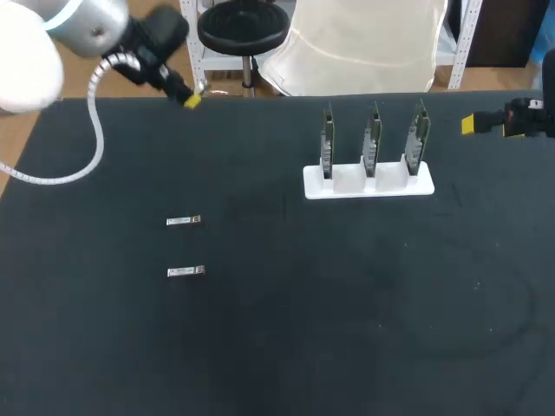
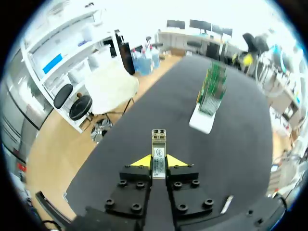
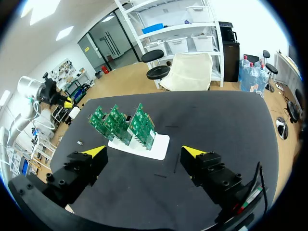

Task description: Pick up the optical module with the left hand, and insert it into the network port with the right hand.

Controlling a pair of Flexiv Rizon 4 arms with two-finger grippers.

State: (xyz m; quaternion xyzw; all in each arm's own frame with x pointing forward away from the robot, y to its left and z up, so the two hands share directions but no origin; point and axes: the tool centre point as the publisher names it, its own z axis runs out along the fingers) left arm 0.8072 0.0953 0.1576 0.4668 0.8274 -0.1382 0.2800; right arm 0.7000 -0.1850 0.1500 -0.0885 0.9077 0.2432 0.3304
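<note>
Your left gripper was clenched on one optical module, up near the far left edge of the table. Your right gripper had its fingers wide apart, beside the white holder with three boards (two more modules lay flat on the table).

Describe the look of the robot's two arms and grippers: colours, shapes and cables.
The left arm has rounded silver-and-white joints and a white ribbed cable looping off it. Both the left gripper and right gripper are black, blocky and studded with screws, each finger ending in a bright yellow wedge-shaped tip.
</note>
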